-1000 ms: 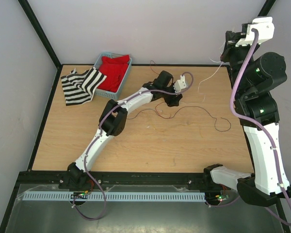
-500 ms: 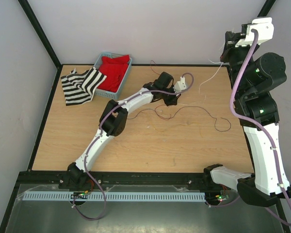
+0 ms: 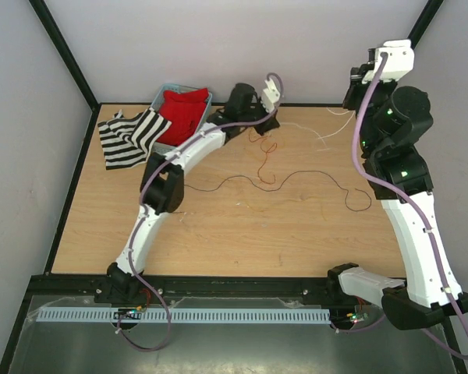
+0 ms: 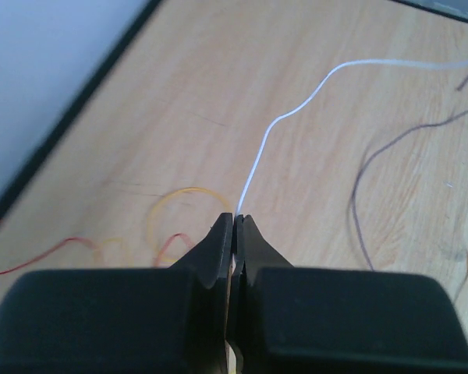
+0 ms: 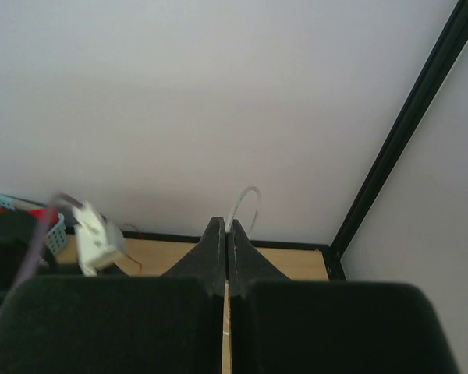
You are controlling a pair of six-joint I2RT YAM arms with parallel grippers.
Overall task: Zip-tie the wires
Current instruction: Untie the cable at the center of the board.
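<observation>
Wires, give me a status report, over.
Left tool shut on white strand. Right tool raised, shut on white loop. Wires loose across table, not bundled. Basket and striped cloth far left, clear of them.

In the left wrist view my left tool (image 4: 235,222) is pressed together on a white strand (image 4: 259,160). Its near end vanishes between the fingers and its far end runs off the right edge; wire or plastic strip, I cannot tell. The orange and red wires (image 4: 189,189) sink behind the tool's black body, one red end leaving the left edge, and a dark brown one is cut off at the right. From above, those fingertips are lost under the wrist. My right tool (image 5: 225,227) hides the foot of a white loop (image 5: 248,195). A blurred white block (image 5: 97,238) and the half-cut basket (image 5: 57,231) sit beside it.
</observation>
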